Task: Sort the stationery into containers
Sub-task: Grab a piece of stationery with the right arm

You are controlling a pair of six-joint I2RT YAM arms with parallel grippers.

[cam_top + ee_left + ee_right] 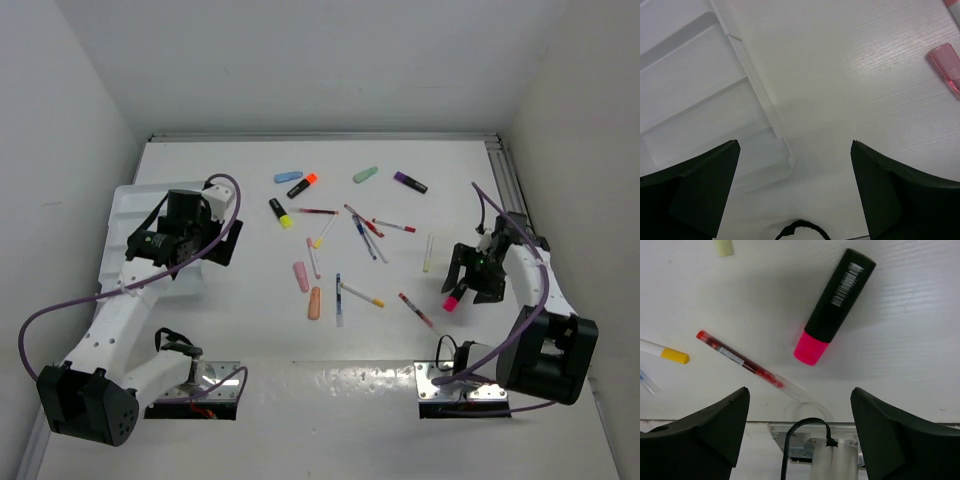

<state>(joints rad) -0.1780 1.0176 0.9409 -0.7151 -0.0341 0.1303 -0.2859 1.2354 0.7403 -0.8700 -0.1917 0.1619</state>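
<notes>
Highlighters and pens lie scattered across the middle of the table, among them a blue highlighter (288,177), a green one (365,175), a pink one (301,276) and an orange one (314,302). The white divided tray (120,215) sits at the left. My left gripper (222,243) hovers open over the tray's near right corner (765,125) with nothing between its fingers (895,190); a pink highlighter (947,65) lies off to its right. My right gripper (472,282) is open just above a black highlighter with a pink cap (835,305), which lies on the table beside a red pen (745,362).
A yellow-capped pen (665,352) lies left of the red pen. Metal base plates (450,380) are bolted at the near edge. White walls close in the back and sides, and a rail (510,185) runs along the right edge.
</notes>
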